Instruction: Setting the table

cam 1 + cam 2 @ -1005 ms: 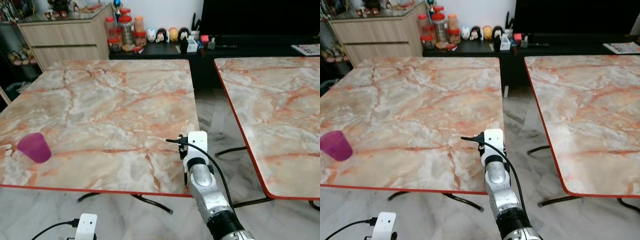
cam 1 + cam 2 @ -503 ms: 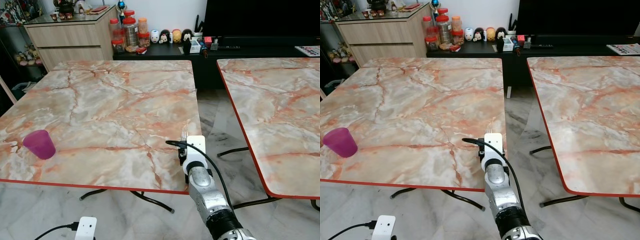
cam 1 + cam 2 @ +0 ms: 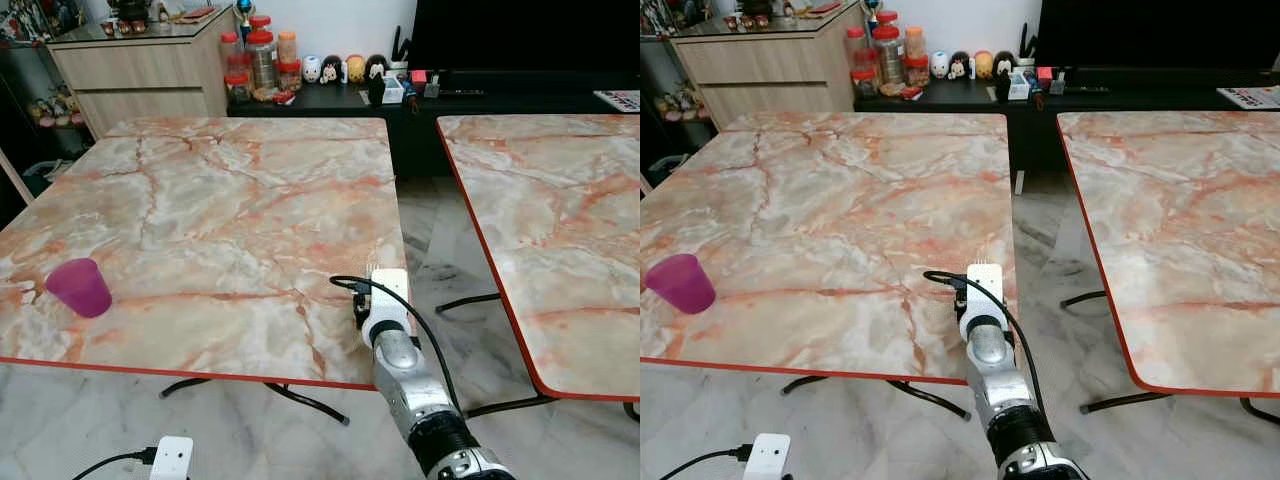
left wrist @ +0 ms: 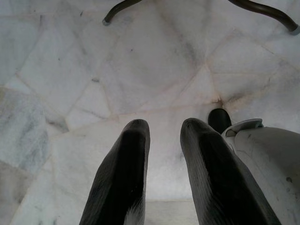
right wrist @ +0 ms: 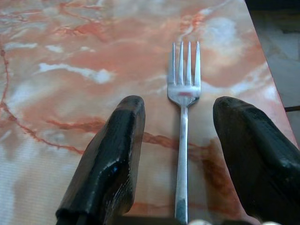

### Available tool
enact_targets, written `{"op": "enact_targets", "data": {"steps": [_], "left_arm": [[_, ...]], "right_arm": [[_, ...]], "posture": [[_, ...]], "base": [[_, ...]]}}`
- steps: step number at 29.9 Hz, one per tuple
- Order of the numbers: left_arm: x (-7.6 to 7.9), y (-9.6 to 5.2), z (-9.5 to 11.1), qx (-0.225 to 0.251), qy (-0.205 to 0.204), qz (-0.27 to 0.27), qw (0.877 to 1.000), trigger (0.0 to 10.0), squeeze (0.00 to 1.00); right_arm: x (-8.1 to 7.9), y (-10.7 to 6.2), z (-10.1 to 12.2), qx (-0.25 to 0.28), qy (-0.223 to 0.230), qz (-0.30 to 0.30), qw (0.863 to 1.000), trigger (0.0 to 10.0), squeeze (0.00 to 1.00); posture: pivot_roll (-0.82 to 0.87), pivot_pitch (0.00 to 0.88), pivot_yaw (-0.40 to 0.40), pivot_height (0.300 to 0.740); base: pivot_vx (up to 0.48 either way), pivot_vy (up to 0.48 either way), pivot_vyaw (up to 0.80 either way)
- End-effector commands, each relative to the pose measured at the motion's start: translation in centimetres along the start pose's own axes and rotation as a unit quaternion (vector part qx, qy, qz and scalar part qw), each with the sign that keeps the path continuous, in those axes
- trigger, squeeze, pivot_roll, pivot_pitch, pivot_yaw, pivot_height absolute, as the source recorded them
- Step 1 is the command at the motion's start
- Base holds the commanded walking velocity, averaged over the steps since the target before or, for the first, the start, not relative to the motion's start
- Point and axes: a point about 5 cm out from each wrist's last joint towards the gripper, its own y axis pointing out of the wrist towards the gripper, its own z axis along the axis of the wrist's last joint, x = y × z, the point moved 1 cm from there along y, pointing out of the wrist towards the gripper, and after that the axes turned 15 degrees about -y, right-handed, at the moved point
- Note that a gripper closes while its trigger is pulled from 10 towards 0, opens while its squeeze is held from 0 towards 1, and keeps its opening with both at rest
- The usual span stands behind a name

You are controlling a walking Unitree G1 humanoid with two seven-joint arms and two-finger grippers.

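A silver fork (image 5: 183, 140) lies flat on the marble table (image 3: 200, 200) near its right edge, tines pointing away from me. My right gripper (image 5: 180, 108) is open just above the table, one black finger (image 5: 112, 154) on each side of the fork's handle and neither touching it. In the left eye view the fork's tines (image 3: 372, 268) poke out past my right wrist (image 3: 385, 305). A purple cup (image 3: 78, 287) stands upright at the table's near left. My left gripper (image 4: 164, 129) hangs low over the floor, fingers slightly apart and holding nothing.
A second marble table (image 3: 560, 220) stands to the right across a narrow gap of tiled floor (image 3: 430, 240). Behind are a wooden cabinet (image 3: 140, 75) and a dark low unit with jars (image 3: 262, 62) and figurines. Table legs (image 4: 122, 7) rest on the floor below.
The head view has shifted slightly. The fork's tines now show beyond my right wrist, where earlier they were hidden. The cup has not moved.
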Motion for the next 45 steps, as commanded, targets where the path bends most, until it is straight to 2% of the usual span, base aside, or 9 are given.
{"op": "enact_targets", "data": {"steps": [1, 5, 6, 8, 9, 10, 11, 27, 45], "left_arm": [[-0.1, -0.1, -0.5, -0.012, 0.002, 0.000, 1.000, 10.0, 0.00], [0.0, -0.1, -0.5, -0.011, 0.003, -0.001, 1.000, 10.0, 0.00], [0.1, -0.1, -0.4, -0.011, 0.005, -0.002, 1.000, 10.0, 0.00], [0.1, 0.0, -0.3, -0.010, 0.005, -0.002, 1.000, 10.0, 0.00], [0.2, 0.0, -0.3, -0.010, 0.006, -0.003, 1.000, 10.0, 0.00], [0.2, 0.0, -0.3, -0.010, 0.006, -0.003, 1.000, 10.0, 0.00], [0.2, 0.0, -0.2, -0.010, 0.005, -0.004, 1.000, 10.0, 0.00], [0.4, -0.1, -0.7, -0.022, -0.004, -0.009, 1.000, 10.0, 0.00], [1.1, -0.2, -1.3, -0.037, -0.010, -0.022, 0.999, 10.0, 0.00]], "right_arm": [[-0.3, 0.1, 0.2, -0.006, 0.007, 0.004, 1.000, 10.0, 0.00], [-0.3, 0.1, 0.2, -0.006, 0.009, 0.005, 1.000, 10.0, 0.11], [-0.5, 0.2, 0.2, -0.007, 0.011, 0.007, 1.000, 10.0, 1.00], [-0.6, 0.2, 0.2, -0.008, 0.010, 0.010, 1.000, 10.0, 1.00], [-0.6, 0.2, 0.2, -0.009, 0.010, 0.011, 1.000, 10.0, 0.25], [-0.6, 0.2, 0.2, -0.009, 0.011, 0.012, 1.000, 10.0, 0.25], [-0.6, 0.2, 0.2, -0.009, 0.011, 0.012, 1.000, 10.0, 0.00], [-0.9, 0.6, -0.2, -0.059, 0.045, 0.004, 0.997, 10.0, 0.00], [-1.1, 0.8, -1.0, -0.096, -0.020, 0.031, 0.995, 10.0, 0.00]], "posture": [[0.01, 0.000, 0.034, 0.727], [0.01, 0.000, 0.033, 0.727], [0.01, 0.000, 0.033, 0.727], [0.01, 0.000, 0.033, 0.727], [0.00, 0.000, 0.032, 0.727], [0.00, 0.000, 0.032, 0.727], [0.00, 0.000, 0.033, 0.727], [0.01, 0.000, 0.026, 0.727], [0.01, 0.000, 0.004, 0.727]], "base": [[0.000, 0.000, 0.00], [0.000, 0.000, 0.00], [0.000, 0.000, 0.00], [0.000, 0.000, 0.00], [0.000, 0.000, 0.00], [0.000, 0.000, 0.00], [0.000, 0.000, 0.00], [0.000, 0.000, 0.00], [0.000, 0.000, 0.00]]}}
